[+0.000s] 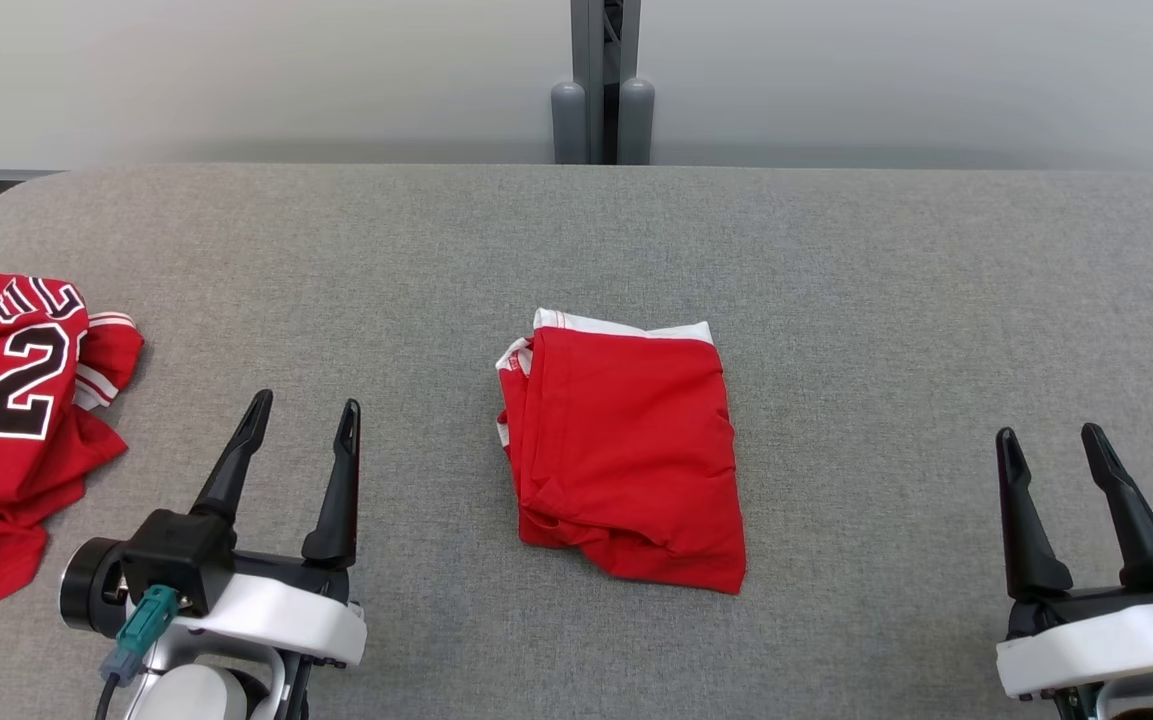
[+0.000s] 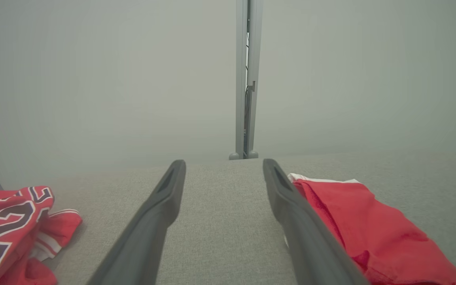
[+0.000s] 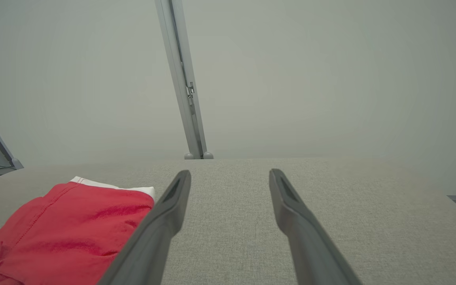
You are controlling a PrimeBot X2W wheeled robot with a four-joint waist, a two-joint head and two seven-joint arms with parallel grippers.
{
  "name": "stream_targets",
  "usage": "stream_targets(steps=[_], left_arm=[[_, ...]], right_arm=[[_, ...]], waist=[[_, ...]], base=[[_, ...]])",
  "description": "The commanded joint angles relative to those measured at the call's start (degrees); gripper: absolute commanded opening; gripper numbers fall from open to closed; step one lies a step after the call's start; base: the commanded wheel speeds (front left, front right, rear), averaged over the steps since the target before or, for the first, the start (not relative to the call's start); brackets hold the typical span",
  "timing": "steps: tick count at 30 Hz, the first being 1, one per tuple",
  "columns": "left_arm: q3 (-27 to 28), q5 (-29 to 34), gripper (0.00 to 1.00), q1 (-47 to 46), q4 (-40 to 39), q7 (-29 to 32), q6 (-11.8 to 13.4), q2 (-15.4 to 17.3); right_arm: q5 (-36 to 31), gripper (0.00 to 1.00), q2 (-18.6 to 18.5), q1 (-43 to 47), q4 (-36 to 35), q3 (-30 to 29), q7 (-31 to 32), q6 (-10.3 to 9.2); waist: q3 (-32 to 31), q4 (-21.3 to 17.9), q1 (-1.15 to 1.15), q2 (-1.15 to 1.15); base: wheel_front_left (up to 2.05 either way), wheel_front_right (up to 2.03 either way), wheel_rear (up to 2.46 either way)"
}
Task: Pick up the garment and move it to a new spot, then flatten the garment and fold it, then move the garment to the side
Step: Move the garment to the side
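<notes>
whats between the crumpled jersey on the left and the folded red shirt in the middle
In the head view, just the open left gripper and bare grey table; it touches neither the crumpled jersey nor the folded shirt.

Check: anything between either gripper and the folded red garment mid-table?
Nothing visible. Only bare grey table lies between the left gripper and the folded red garment, and likewise from the right gripper. Both grippers are open and empty. The crumpled lettered jersey sits at the far left, outside both paths.
</notes>
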Motion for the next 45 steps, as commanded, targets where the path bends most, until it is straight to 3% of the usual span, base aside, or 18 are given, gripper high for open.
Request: stream_targets(steps=[1,16,22,35,43,44,45], left_arm=[[0.08,-0.24,1.00,0.67,-0.14,0.04,0.15,0.54],[-0.79,-0.79,1.00,-0.02,-0.36,0.15,0.64,0.42],[-1.44,-0.89,1.00,-1.10,-0.03,-0.06,0.28,0.27],[-4.83,-1.48,1.00,-4.62,1.69,-1.79,-1.04,-2.26],[-5.28,-1.85,1.00,-5.86,2.87,-2.60,-1.19,-2.90],[-5.23,-1.85,1.00,-6.03,2.98,-2.69,-1.17,-2.89],[-5.20,-1.88,1.00,-6.19,3.08,-2.82,-1.12,-2.86]], right_arm=[[0.40,1.00,-0.26,0.76,-0.20,-0.27,0.08,0.02],[0.00,1.00,-0.26,1.03,-1.04,-0.18,1.00,0.02],[-0.38,1.00,-0.25,-0.16,0.22,2.50,3.84,0.02],[2.35,1.00,-0.38,-6.40,12.35,13.73,7.85,0.02],[3.25,1.00,-0.33,-7.85,18.35,17.72,10.97,0.02],[3.49,0.80,-0.35,-7.98,18.99,18.21,11.30,0.02],[3.68,0.44,-0.36,-8.33,19.42,18.47,11.33,0.02]], waist=[[-0.04,0.01,0.00,0.00],[0.09,0.55,0.00,0.00],[0.53,2.17,0.00,0.00],[4.77,8.59,0.00,0.00],[6.23,8.69,0.00,0.00],[6.37,8.51,0.00,0.00],[6.52,8.33,0.00,0.00]], base=[[0.00,0.00,0.00],[0.00,0.00,0.00],[0.00,0.00,0.00],[0.00,0.00,0.00],[0.00,0.00,0.00],[0.00,0.00,0.00],[0.00,0.00,0.00]])
